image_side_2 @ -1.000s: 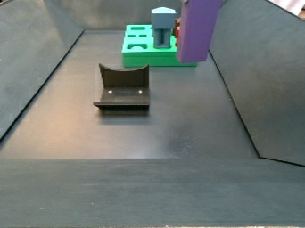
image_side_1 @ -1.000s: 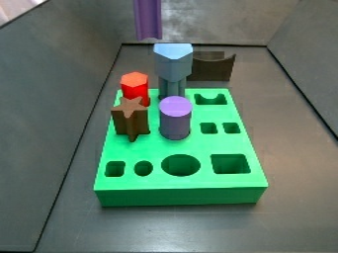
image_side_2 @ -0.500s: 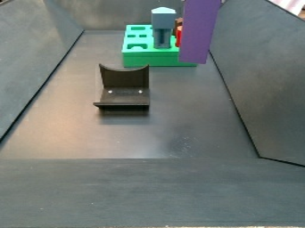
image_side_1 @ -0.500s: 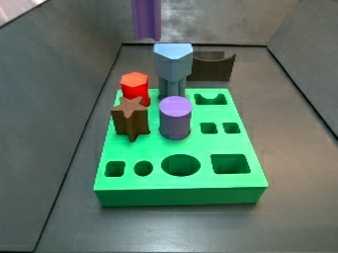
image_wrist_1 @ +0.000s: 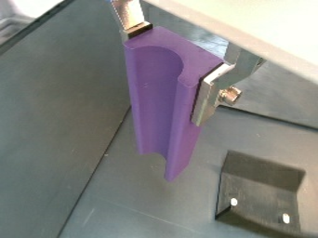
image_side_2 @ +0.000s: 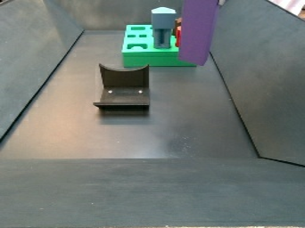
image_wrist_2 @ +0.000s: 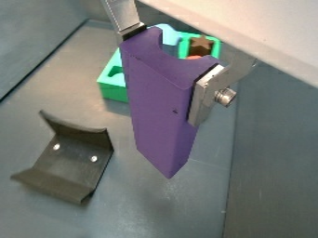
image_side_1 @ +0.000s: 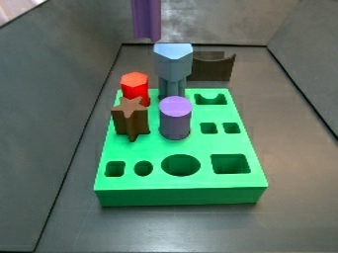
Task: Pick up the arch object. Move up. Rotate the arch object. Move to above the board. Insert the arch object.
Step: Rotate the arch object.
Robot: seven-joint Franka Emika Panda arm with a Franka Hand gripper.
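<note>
**Purple block held up high**

Purple and tall, the arch object (image_wrist_1: 168,107) hangs in the air, off the floor. In a wrist view it shows a long rounded groove running down one face. In a wrist view its other faces look flat and smooth (image_wrist_2: 162,112). It is narrow from one side and broad from the other.

The gripper (image_wrist_1: 174,56) is clamped on the arch object near its top end. One silver finger (image_wrist_1: 209,93) presses on one side and one finger (image_wrist_2: 125,19) presses on the opposite side. The block fills the gap between them.

In a side view the arch object (image_side_1: 145,15) is at the top of the frame, a bit left of the middle, and its top is cut off by the edge. In a side view it is at the upper right (image_side_2: 198,31), in front of the board (image_side_2: 149,49).

The green board (image_side_1: 199,163) lies on the dark floor. On it stand a short purple cylinder (image_side_1: 176,117), a red block (image_side_1: 133,86), a brown star-shaped block (image_side_1: 129,118) and a tall grey-blue block (image_side_1: 173,67). The fixture (image_side_2: 121,86) sits on the floor, well apart from the board.

Since the earlier pictures the arch object has only turned in place, without sliding sideways. The pieces on the board and the fixture have not moved.
</note>
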